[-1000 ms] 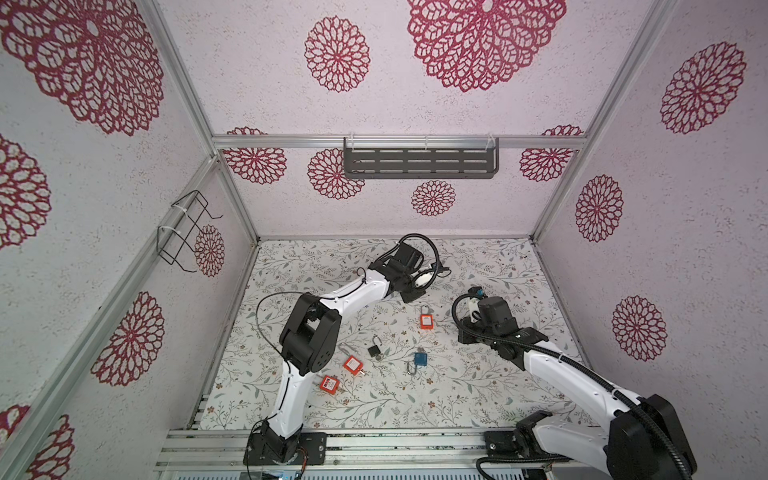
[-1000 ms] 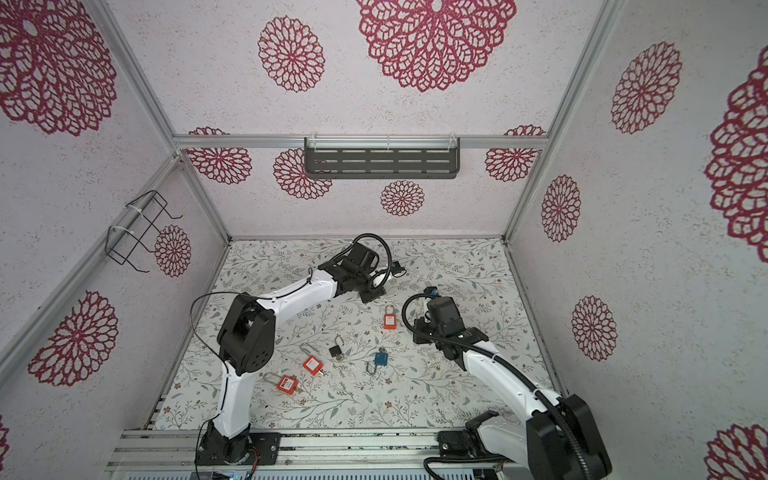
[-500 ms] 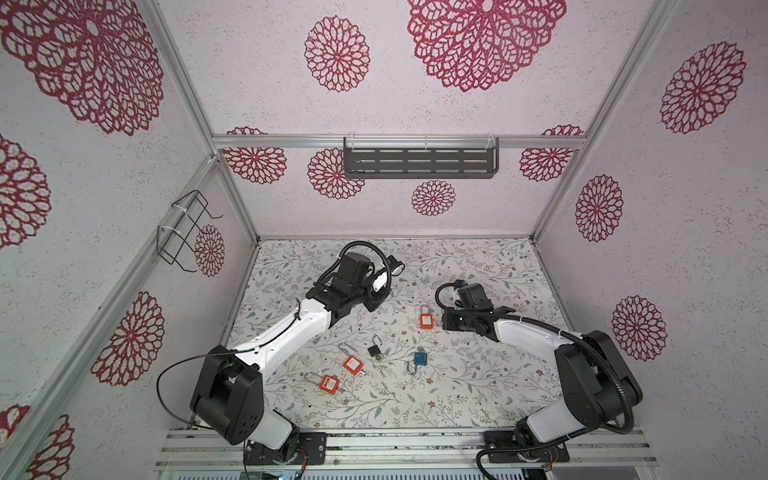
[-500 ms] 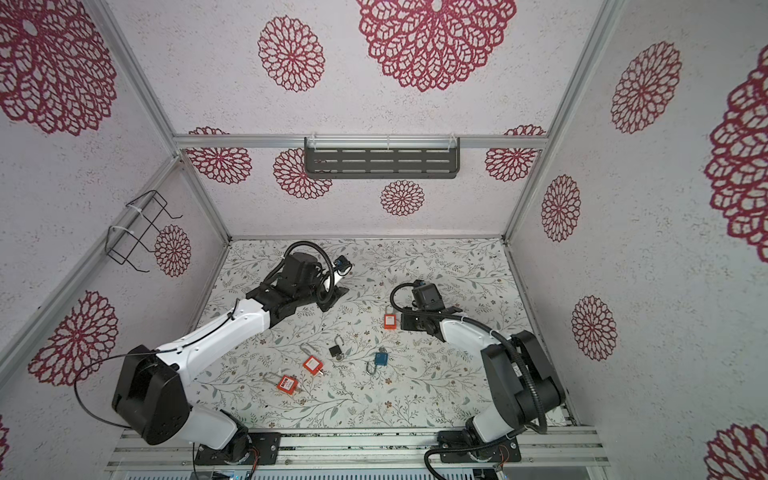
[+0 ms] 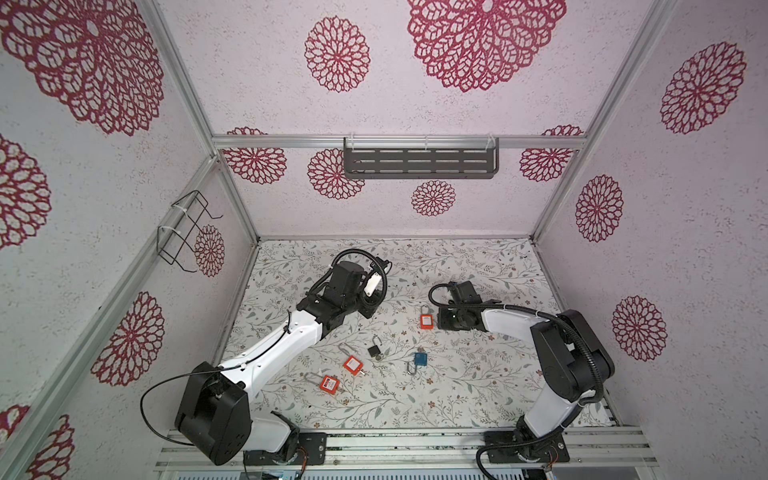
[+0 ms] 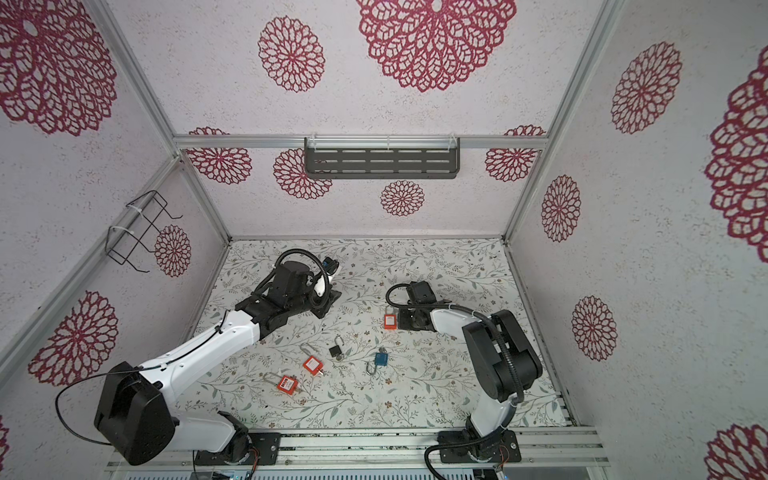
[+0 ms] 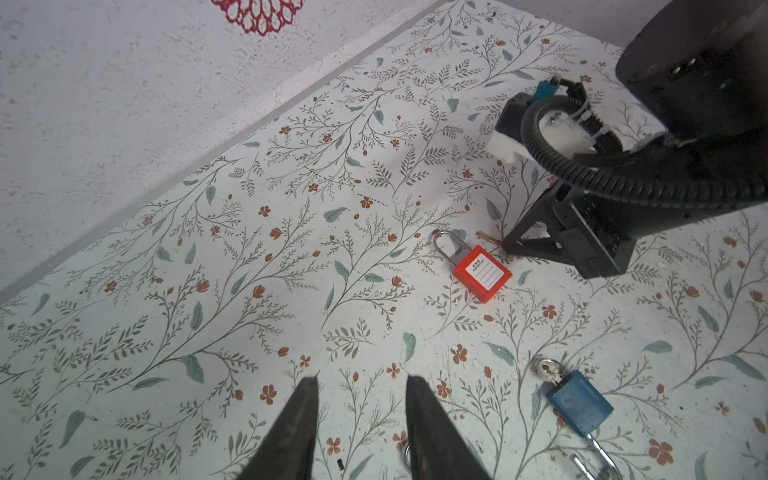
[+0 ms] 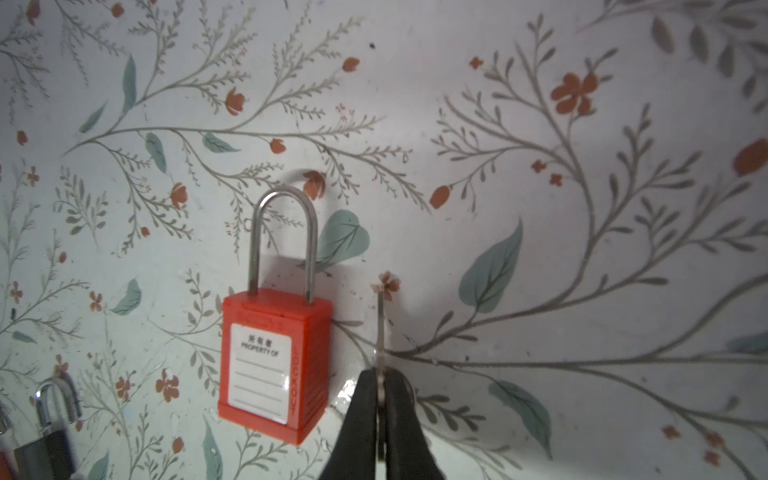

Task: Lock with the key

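A red padlock (image 8: 276, 361) lies flat on the flowered floor, label up, with both legs of its steel shackle in the body. It also shows in both top views (image 5: 427, 321) (image 6: 390, 321). My right gripper (image 8: 380, 374) is low over the floor just beside the padlock's body and is shut on a thin key (image 8: 380, 328). The key's blade, seen edge-on, sticks out past the fingertips alongside the padlock. In a top view the right gripper (image 5: 441, 321) sits right of the padlock. My left gripper (image 7: 362, 380) hovers open and empty, well left of it (image 5: 370, 308).
Nearer the front lie a black padlock (image 5: 375, 351), a blue padlock (image 5: 419, 359) with a key in it, and two orange-red padlocks (image 5: 352, 364) (image 5: 328, 383). A dark shelf (image 5: 419, 162) hangs on the back wall and a wire basket (image 5: 183, 232) on the left wall.
The left gripper has drawn back leftward, away from the red padlock, and its jaws have narrowed a little. The right gripper has moved in beside the padlock with the key.
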### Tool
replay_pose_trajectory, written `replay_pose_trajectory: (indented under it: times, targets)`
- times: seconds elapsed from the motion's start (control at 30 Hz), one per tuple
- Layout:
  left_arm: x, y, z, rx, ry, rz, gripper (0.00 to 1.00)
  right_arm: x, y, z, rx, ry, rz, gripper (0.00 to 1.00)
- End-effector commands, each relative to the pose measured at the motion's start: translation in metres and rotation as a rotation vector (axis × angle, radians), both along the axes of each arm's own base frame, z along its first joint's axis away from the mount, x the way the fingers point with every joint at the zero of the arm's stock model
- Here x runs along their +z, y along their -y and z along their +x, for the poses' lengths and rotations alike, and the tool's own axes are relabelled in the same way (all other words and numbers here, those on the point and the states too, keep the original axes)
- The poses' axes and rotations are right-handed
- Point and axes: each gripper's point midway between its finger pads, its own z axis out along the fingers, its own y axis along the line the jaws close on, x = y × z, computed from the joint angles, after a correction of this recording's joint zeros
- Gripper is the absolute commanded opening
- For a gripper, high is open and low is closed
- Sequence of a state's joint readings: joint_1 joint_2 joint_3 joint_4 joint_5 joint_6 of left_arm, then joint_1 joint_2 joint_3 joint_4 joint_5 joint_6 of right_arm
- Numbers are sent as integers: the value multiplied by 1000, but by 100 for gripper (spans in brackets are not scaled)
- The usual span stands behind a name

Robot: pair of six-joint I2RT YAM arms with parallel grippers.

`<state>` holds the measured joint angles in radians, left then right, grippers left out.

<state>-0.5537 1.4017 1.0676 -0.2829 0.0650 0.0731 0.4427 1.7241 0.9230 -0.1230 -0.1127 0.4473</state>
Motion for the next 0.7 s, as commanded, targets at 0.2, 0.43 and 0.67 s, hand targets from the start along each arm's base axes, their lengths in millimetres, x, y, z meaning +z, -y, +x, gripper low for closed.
replay_pose_trajectory:
  times: [0.2, 0.43, 0.67]
  targets:
    - [9, -1, 1, 55, -29, -56, 38, 5, 7, 6, -24, 7, -34, 28]
    - [5, -1, 1, 77, -36, -87, 40, 39, 8, 16, 33, 162, -42, 50]
    - [4, -6, 4, 106, 0, -93, 41, 84, 22, 8, 212, 406, -176, 61]
